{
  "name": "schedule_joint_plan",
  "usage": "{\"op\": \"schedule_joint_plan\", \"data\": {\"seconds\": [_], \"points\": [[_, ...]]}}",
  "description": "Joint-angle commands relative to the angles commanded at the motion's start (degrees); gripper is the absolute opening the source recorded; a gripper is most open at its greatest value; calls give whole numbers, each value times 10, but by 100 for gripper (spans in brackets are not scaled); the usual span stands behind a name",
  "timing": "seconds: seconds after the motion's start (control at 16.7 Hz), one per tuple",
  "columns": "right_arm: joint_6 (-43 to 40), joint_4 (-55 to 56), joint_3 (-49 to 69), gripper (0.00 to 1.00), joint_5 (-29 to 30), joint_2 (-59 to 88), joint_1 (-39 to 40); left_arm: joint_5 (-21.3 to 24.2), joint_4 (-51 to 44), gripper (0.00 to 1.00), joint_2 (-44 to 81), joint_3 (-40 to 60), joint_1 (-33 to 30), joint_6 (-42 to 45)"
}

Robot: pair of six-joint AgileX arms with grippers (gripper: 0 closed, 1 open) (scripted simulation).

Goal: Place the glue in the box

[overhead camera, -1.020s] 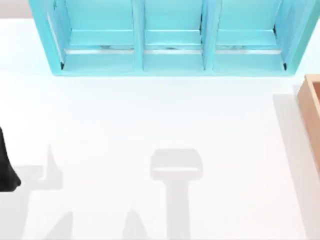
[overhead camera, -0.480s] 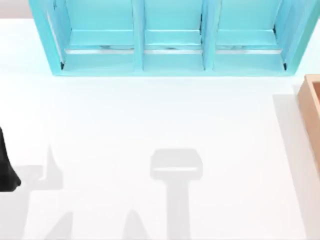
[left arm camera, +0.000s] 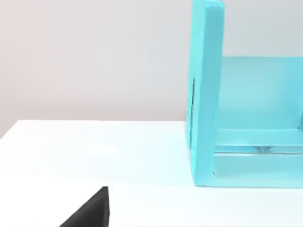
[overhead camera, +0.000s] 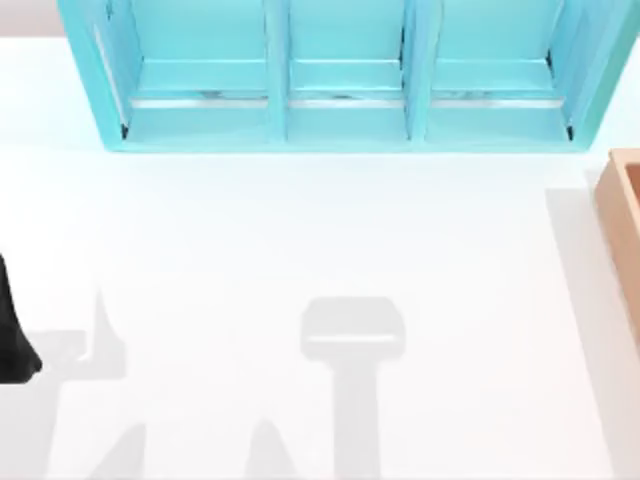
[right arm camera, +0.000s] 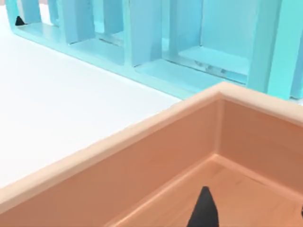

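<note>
The glue is out of view. The tan box (overhead camera: 622, 215) shows partly at the table's right edge in the top view. In the right wrist view its wooden walls and floor (right arm camera: 142, 165) lie close below my right gripper (right arm camera: 253, 215). That gripper hangs over the box's inside, open, its dark fingertips (right arm camera: 203, 210) apart with nothing between them. My left arm (overhead camera: 12, 340) is parked at the table's left edge. One dark finger of the left gripper (left arm camera: 90, 213) shows in the left wrist view.
A big turquoise three-compartment shelf unit (overhead camera: 340, 80) stands along the back of the white table (overhead camera: 300, 230), and its side wall (left arm camera: 206, 94) is near the left arm. Grey shadows of the arms fall on the front of the table.
</note>
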Motion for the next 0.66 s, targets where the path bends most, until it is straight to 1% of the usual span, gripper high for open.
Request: {"op": "schedule_joint_plan", "data": {"seconds": [0.3,0.36,0.66], "points": [[0,0,0,98,0,0,0,0,0,100,0,0,0,0],[0,0,0,100,0,0,0,0,0,100,0,0,0,0],[0,0,0,100,0,0,0,0,0,100,0,0,0,0]]}}
